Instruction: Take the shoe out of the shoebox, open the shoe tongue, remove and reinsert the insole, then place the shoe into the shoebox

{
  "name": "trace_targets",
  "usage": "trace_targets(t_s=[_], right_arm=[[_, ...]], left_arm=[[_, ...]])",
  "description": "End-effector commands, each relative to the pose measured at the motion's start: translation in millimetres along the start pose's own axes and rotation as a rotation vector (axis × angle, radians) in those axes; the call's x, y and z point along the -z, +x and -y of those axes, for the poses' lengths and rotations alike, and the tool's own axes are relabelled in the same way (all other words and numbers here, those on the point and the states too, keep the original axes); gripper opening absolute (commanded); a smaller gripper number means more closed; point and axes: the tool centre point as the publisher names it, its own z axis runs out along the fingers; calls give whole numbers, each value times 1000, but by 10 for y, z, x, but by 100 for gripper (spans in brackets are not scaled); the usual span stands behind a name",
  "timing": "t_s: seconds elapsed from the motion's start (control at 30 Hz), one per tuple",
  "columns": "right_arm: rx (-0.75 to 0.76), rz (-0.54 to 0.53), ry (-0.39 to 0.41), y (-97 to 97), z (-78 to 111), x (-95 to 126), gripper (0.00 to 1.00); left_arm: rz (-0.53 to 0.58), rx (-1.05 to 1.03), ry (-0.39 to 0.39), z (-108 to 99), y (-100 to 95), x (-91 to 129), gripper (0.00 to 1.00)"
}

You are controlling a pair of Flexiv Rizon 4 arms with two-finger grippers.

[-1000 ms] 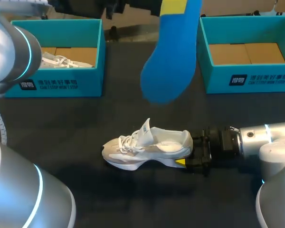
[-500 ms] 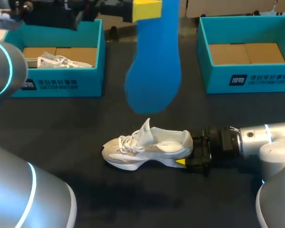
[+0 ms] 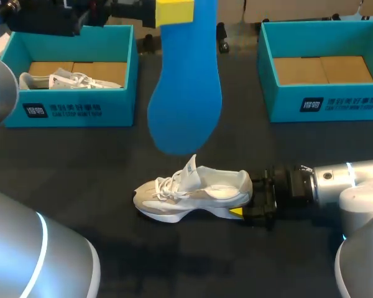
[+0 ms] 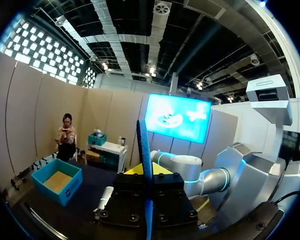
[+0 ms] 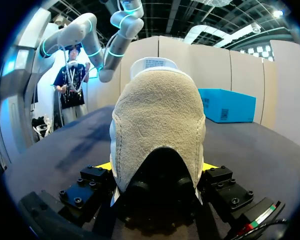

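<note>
A beige and white shoe (image 3: 189, 191) lies on its sole on the black table, toe to the left, tongue (image 3: 190, 169) standing up. My right gripper (image 3: 244, 202) is shut on its heel, one yellow tip showing under the heel. In the right wrist view the suede heel (image 5: 159, 125) fills the space between the fingers (image 5: 106, 166) of that gripper (image 5: 157, 172). My left gripper (image 3: 174, 10) hangs high above the table, shut on the top end of a blue insole (image 3: 186, 87) that dangles over the shoe. In the left wrist view the insole (image 4: 144, 150) shows edge-on in the gripper (image 4: 146, 172).
A teal shoebox (image 3: 115, 105) at the back left holds a second white shoe (image 3: 71, 79). Another teal shoebox (image 3: 267, 74) at the back right shows only its cardboard floor. Open black table lies in front of the shoe.
My left arm has carried the hanging insole to the left, and its lower end now dangles closer above the shoe's tongue. The right arm and the shoe have not moved.
</note>
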Motion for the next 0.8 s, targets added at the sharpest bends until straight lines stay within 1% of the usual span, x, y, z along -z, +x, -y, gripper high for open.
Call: trace_targets(t_s=[0.03,0.3,0.33,0.37,0.4,0.57,0.73,0.8], right_arm=[[-1,0,6,6,-17,-6,0],[4,-2,6,8,-28,1,0],[7,-3,9,11,-40,5,34],[7,-6,16,13,-47,8,88],[8,-12,25,13,-56,13,100],[7,-14,47,30,-108,46,100],[-3,-33,97,57,-144,96,100],[0,-33,101,74,-156,125,100]], left_arm=[[-1,0,-9,43,-1,6,0],[-1,0,-9,43,-1,6,0],[-1,0,-9,43,-1,6,0],[-1,0,-9,43,-1,6,0],[-1,0,-9,43,-1,6,0],[-1,0,-9,43,-1,6,0],[-1,0,-9,43,-1,6,0],[-1,0,-9,43,-1,6,0]])
